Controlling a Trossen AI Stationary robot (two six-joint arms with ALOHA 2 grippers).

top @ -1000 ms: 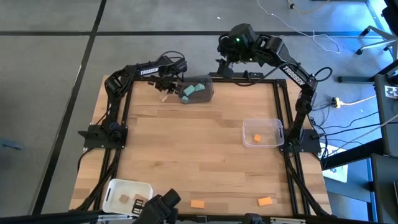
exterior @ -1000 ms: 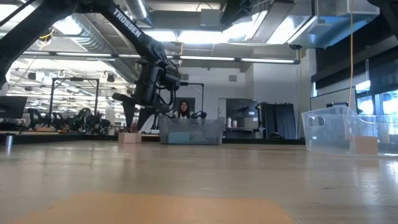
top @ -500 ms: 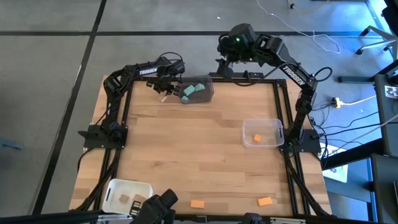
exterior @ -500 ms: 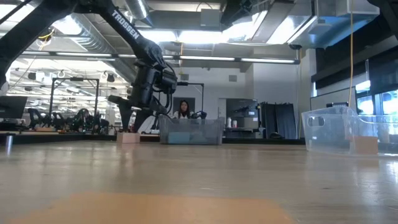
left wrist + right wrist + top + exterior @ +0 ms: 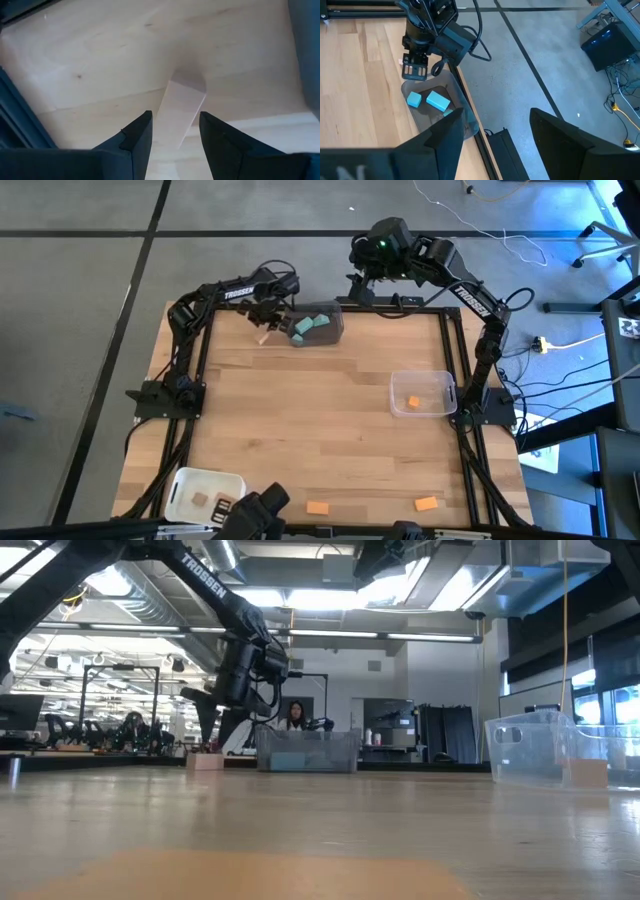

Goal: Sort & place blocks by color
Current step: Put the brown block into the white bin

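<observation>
Pale tan block: flat on tabletop, lying between parted fingers of left claw (no contact visible). Right claw: parted, empty, off-table.

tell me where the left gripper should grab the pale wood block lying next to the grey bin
Across its two long sides, coming straight down from above. The pale wood block lies flat on the table, its narrow width fits between the open fingers of the left gripper, and the grey bin beside it probably blocks a sideways approach.
</observation>
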